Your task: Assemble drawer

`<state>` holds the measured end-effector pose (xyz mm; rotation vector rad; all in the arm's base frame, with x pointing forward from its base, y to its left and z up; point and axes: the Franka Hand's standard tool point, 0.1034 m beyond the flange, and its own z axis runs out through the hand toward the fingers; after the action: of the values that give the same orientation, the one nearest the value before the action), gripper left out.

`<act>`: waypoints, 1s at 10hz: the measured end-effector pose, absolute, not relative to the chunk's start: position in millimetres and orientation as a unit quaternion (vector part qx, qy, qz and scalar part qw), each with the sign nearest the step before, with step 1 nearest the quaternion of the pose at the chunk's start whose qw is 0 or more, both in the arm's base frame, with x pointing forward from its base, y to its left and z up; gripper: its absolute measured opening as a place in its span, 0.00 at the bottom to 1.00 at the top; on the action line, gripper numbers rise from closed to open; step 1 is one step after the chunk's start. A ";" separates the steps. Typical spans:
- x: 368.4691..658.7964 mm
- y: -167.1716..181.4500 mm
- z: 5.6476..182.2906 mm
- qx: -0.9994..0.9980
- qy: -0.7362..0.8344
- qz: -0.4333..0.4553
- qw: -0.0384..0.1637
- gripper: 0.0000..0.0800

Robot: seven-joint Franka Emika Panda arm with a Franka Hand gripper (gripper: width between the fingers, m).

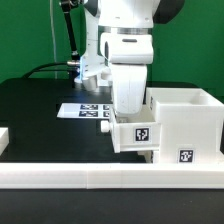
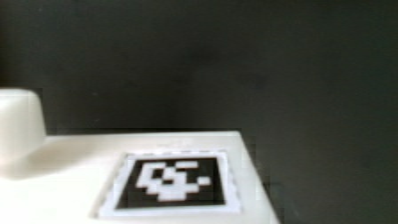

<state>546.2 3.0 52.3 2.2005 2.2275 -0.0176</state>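
The large hollow white shell (image 1: 186, 120) stands at the exterior view's right, open side up, with a tag on its front. A small white tray (image 1: 135, 133) with a tag on its face sits against the shell's left side. My gripper (image 1: 128, 112) comes straight down onto this tray, and its fingertips are hidden behind the hand and the tray wall. In the wrist view a white tagged surface (image 2: 173, 180) fills the near part, with a rounded white part (image 2: 16, 130) beside it. No fingers show there. The second tray is not clearly in view.
The marker board (image 1: 85, 110) lies flat on the black table (image 1: 40, 110) behind the tray. A long low white rail (image 1: 100, 178) edges the front. A white piece (image 1: 4, 138) shows at the exterior view's left edge. Cables hang behind the arm.
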 end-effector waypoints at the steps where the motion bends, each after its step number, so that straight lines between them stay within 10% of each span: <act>1: 546.1 2.8 52.1 0.703 0.711 -0.006 0.005 0.18; 4: 550.5 5.7 65.2 0.707 0.707 -0.005 0.009 0.69; 10: 559.3 -26.0 119.8 0.699 0.714 -0.018 0.025 0.81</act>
<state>559.3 -26.0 119.8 2.1626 2.2093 -0.0556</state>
